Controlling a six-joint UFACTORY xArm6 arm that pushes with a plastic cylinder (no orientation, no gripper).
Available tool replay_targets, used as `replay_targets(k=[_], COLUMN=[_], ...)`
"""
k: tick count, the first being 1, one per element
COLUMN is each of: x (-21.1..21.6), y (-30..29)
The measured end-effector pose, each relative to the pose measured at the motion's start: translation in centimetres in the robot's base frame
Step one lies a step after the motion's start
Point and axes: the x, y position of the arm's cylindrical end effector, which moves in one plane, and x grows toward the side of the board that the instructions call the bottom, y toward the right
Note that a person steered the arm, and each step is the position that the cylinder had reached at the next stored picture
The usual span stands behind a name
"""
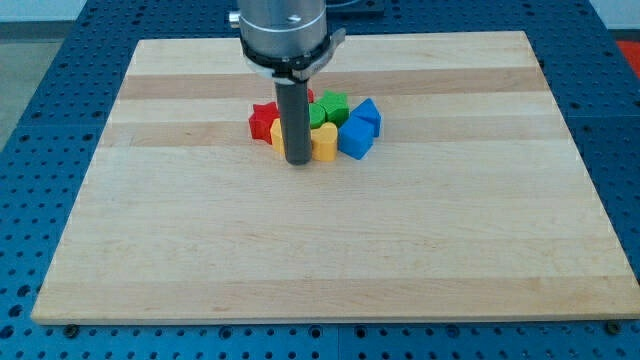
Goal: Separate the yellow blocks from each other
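A tight cluster of blocks sits on the wooden board (330,230) near the view's top middle. One yellow block (324,141) lies just right of my rod. A second yellow block (277,136) shows only as a sliver at the rod's left, mostly hidden. My tip (298,161) rests on the board between the two yellow blocks, at the cluster's lower edge. A red star block (263,120) is at the cluster's left. A green block (332,107) is behind the rod. Two blue blocks (358,129) are at the right.
A small red piece (309,95) shows behind the rod at the cluster's top. The board lies on a blue perforated table (40,120). The arm's grey housing (283,30) hangs over the board's top edge.
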Motion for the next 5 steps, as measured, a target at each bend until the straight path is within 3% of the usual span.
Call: replay_targets(k=[5], x=[-2.7], y=[0.2])
